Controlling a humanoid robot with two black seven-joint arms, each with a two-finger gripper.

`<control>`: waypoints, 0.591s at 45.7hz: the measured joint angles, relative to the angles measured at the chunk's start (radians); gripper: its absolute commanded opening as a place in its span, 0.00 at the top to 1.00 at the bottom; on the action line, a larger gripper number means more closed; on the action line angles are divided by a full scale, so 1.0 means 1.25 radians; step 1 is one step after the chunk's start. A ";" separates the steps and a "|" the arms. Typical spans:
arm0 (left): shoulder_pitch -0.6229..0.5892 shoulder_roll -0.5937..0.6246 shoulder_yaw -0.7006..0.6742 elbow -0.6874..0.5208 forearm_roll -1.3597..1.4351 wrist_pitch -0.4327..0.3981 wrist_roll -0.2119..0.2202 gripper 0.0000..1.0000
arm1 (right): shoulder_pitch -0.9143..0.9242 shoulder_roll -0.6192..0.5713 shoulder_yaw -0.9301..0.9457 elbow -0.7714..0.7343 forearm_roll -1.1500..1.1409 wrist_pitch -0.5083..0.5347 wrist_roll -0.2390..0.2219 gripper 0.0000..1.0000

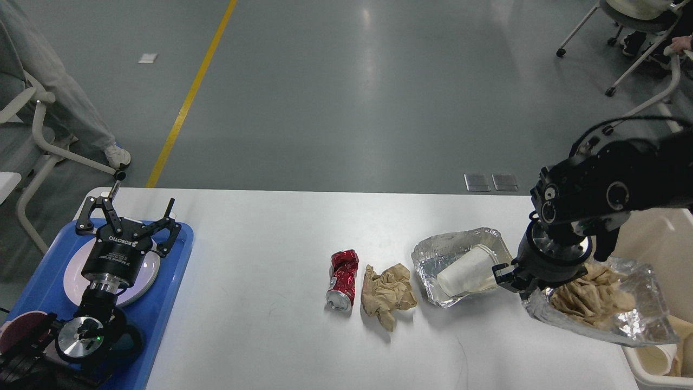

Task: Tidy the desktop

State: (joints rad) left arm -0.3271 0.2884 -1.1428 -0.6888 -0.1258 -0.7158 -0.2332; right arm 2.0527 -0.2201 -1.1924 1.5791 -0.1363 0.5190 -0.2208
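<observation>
Over the bench [260,254] edge, the right gripper [533,284] is clamped on the foil tray [601,306], bin [644,368] just right; the left gripper [130,222] is apart.

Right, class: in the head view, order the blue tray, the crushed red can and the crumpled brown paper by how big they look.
1. blue tray, largest though partly cut off by the frame edge.
2. crumpled brown paper.
3. crushed red can, narrower than the paper but close in length.
</observation>
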 measured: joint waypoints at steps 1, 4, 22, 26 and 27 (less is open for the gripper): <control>0.000 0.000 0.000 0.000 0.000 0.000 0.000 0.04 | 0.020 -0.001 -0.006 0.004 0.001 0.018 0.003 1.00; 0.000 0.000 0.000 0.000 0.000 0.000 0.000 0.04 | 0.087 -0.005 -0.036 0.018 0.007 0.066 0.029 1.00; 0.000 0.000 0.000 0.000 0.000 0.000 0.000 0.04 | 0.266 -0.018 -0.246 0.032 0.012 0.124 0.249 1.00; 0.000 0.000 0.000 0.000 0.000 0.000 0.000 0.04 | 0.257 -0.022 -0.253 0.026 0.009 0.114 0.248 1.00; 0.000 0.000 0.000 0.000 0.000 0.000 0.000 0.04 | 0.251 -0.027 -0.255 0.023 0.008 0.107 0.247 1.00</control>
State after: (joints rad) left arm -0.3273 0.2884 -1.1428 -0.6888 -0.1258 -0.7161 -0.2332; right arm 2.3661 -0.2533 -1.5111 1.6073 -0.1260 0.6529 0.0883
